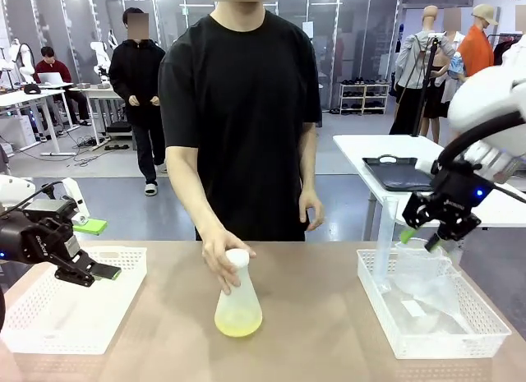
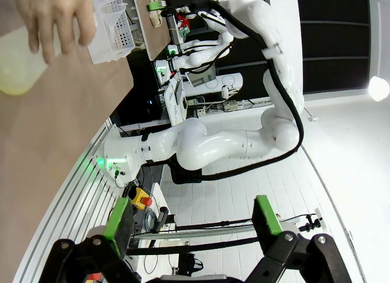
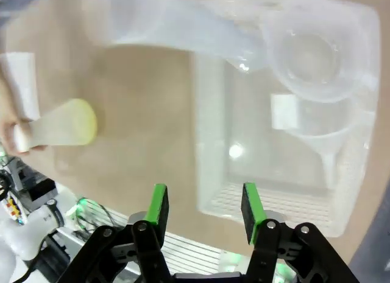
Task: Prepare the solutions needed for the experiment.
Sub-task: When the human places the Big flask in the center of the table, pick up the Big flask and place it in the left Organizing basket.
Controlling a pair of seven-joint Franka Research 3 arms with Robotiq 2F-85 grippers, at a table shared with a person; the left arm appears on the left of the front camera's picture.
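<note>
One flask with a little pale yellow liquid in its bottom stands upright in the middle of the table, and the person's hand rests on its neck, so some solution looks made already. Both robot tools are empty: the left gripper hangs with jaws wide apart above the left basket, and the right gripper, jaws partly apart around nothing, hovers over the right basket, which holds a clear jug. Judging by the small amount, more measuring, pouring or mixing probably remains.
</note>
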